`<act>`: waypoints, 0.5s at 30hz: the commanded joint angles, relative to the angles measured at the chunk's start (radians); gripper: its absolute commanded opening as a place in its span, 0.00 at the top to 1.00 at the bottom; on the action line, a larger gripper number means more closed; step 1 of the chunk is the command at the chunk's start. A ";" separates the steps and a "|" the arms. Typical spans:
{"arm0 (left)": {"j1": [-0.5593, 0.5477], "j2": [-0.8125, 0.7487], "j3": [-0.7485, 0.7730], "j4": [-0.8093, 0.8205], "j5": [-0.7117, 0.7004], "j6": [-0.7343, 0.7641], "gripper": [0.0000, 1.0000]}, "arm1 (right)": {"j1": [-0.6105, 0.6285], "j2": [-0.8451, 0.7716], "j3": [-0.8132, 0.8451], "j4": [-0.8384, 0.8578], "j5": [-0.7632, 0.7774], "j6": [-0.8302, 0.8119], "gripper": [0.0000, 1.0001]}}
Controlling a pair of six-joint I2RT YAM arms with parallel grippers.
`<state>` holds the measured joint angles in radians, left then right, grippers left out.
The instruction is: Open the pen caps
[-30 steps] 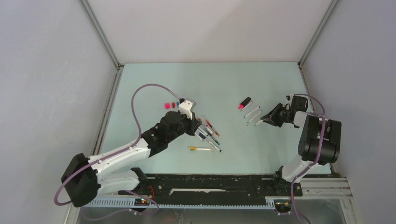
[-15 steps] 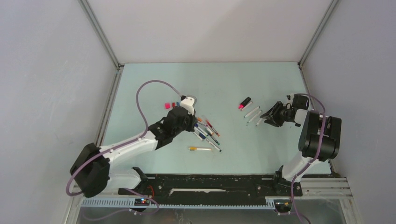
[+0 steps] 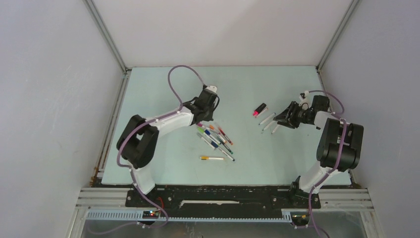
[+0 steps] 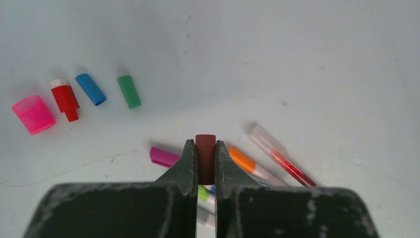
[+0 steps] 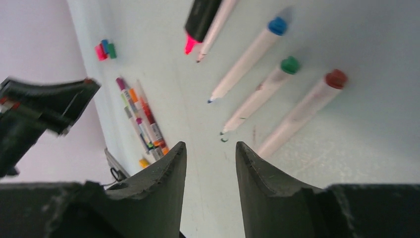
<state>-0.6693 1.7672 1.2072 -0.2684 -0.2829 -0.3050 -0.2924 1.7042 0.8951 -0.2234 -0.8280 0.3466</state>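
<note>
My left gripper (image 4: 204, 145) is shut on a dark red pen cap (image 4: 205, 163) and holds it above the table. Under it lie pens with a magenta end (image 4: 162, 155), an orange end (image 4: 241, 160) and a red one (image 4: 282, 159). Loose caps lie to its left: pink highlighter cap (image 4: 33, 114), red (image 4: 65, 98), blue (image 4: 90, 89), green (image 4: 129, 91). My right gripper (image 5: 210, 146) is open and empty, over three uncapped white pens with blue (image 5: 247, 57), green (image 5: 262, 94) and red (image 5: 302, 111) ends. In the top view the left gripper (image 3: 209, 101) is beyond the pen pile (image 3: 216, 139).
A black highlighter with its pink tip bare (image 3: 259, 109) lies far of the three uncapped pens (image 3: 270, 121). A single yellow-ended pen (image 3: 212, 158) lies nearer the front. The left arm's purple cable (image 3: 174, 84) arches over the table. Grey walls enclose the table (image 3: 163, 163).
The left arm has swung away from me and to the right, carrying its gripper from beside the pen pile to beyond it. The right gripper has shifted slightly farther back.
</note>
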 commanded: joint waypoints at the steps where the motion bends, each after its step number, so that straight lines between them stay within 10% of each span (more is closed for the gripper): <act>1: 0.053 0.081 0.130 -0.089 -0.007 0.003 1.00 | -0.005 -0.033 0.063 -0.060 -0.199 -0.133 0.56; 15: 0.150 0.293 0.304 -0.145 0.113 -0.010 0.94 | -0.005 -0.057 0.087 -0.087 -0.289 -0.180 0.54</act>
<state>-0.5396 2.0281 1.4456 -0.3908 -0.2199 -0.3058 -0.2924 1.7016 0.9417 -0.3050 -1.0752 0.1959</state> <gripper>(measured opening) 0.082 0.452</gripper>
